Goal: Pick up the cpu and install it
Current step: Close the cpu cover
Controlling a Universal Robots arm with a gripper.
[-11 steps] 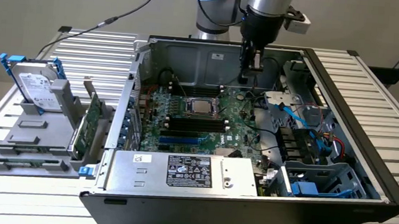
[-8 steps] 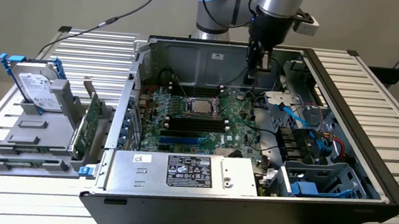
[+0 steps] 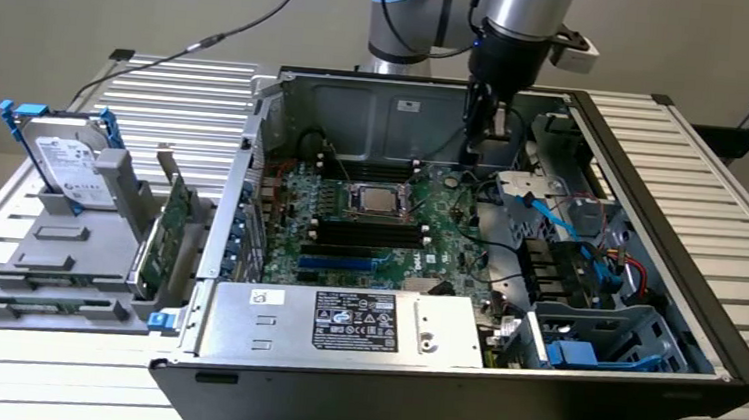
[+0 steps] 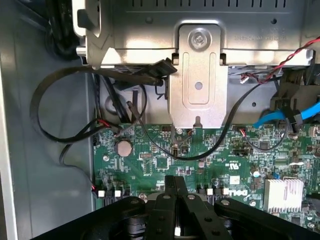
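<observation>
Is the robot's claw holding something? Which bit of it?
Nothing. The gripper is shut and empty over the board. The cpu lies apart from it, on the board.

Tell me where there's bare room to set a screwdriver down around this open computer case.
The slatted metal table is bare on the exterior view's right of the black computer case, and nearer the camera than the grey plastic holder. Inside the case it is crowded: blue cables beside the green motherboard.
</observation>
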